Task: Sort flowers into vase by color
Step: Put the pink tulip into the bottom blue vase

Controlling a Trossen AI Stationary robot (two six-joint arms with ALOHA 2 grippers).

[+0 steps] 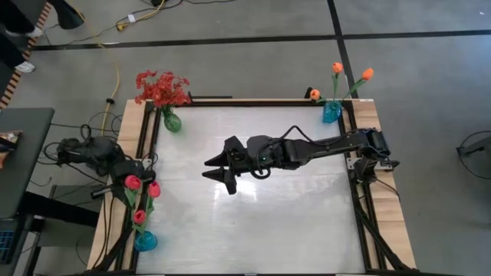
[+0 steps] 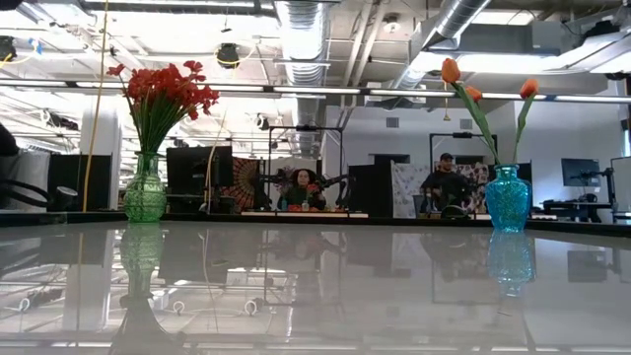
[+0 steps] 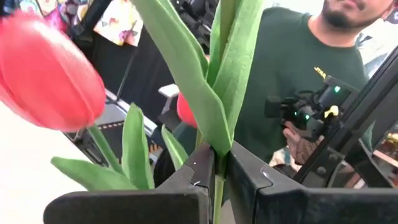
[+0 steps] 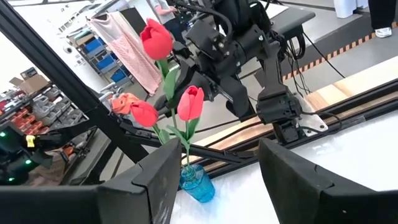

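Left gripper clamped on upright pinkish-red tulip stem | tulip at table's front-left corner, stem near vertical, above blue vase | right gripper gaping, empty, mid-table, well apart | left arm nearer

Around you, grey concrete floor with dark seams, exposed ceiling ducts, strip lights, desks with monitors, seated people behind.
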